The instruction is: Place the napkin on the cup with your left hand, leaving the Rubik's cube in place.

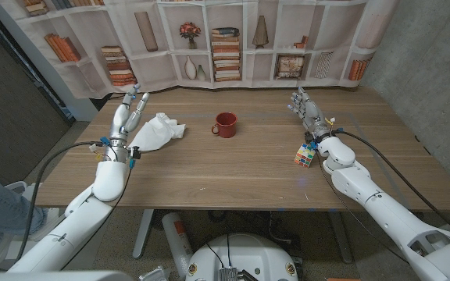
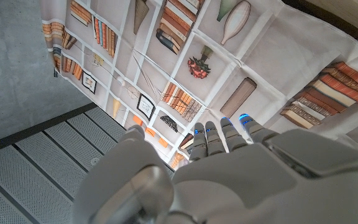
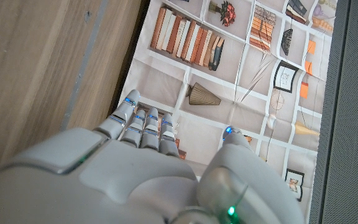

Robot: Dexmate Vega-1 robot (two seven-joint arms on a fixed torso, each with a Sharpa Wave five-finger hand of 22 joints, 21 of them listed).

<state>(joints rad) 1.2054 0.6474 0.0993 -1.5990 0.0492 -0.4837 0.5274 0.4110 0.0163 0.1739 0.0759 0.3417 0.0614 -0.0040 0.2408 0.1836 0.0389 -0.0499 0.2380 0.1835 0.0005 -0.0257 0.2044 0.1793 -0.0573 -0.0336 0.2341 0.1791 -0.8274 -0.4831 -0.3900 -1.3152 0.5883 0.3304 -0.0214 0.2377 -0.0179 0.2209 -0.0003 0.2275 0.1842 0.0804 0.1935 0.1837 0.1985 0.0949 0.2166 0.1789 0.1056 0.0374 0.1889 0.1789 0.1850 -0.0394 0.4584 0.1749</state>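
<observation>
left hand [image 1: 128, 117] raised beside napkin [image 1: 156, 130], fingers apart, holding nothing, so I can reach in | napkin crumpled on table [image 1: 233, 172], left of cup [image 1: 225, 124], apart | right hand [image 1: 306, 109] probably loose, empty, parked behind cube [image 1: 305, 154]

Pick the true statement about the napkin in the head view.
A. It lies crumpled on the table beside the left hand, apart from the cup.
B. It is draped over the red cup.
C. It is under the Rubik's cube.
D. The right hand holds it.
A: the white napkin lies crumpled on the wooden table right beside the raised left hand, with bare wood between it and the red cup.
</observation>
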